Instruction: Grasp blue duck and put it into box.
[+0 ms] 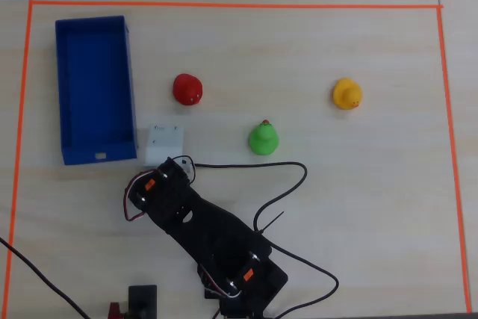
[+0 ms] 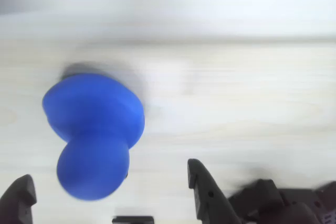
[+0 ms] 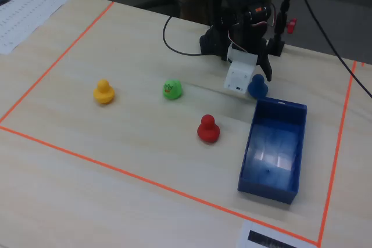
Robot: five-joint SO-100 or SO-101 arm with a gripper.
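**Open gripper over the duck, beside the box**

Wrist view: two dark fingers (image 2: 207, 192) enter from the bottom edge, spread wide, clamping nothing. The gripper (image 2: 107, 190) straddles the duck (image 2: 94, 129), whose lower end reaches down between the tips with a clear gap to each; contact cannot be confirmed. Frame is motion-blurred.

Duck appearance: bright blue, smooth, two rounded lobes, the wider one above and the smaller one below in the wrist view. Its beak is not seen in any view. It sits on the pale wood-grain table (image 2: 252, 103).

Fixed view: duck (image 3: 257, 87) stands on the table just outside the far short wall of the box (image 3: 273, 149), touching or almost touching it; which, cannot be told. The gripper (image 3: 263, 75) hangs directly above it, white camera block (image 3: 239, 77) at its left. Box is deep blue, open-topped, low-walled.

Overhead view: the arm (image 1: 202, 229) and white block (image 1: 163, 144) cover the duck entirely; this view, like the fixed view, shows the small white mark on the box (image 1: 93, 87) short wall. The red duck (image 1: 187, 89), green duck (image 1: 263, 138) and yellow duck (image 1: 346, 93) lie well apart to the right, inside the orange tape (image 1: 224, 4).
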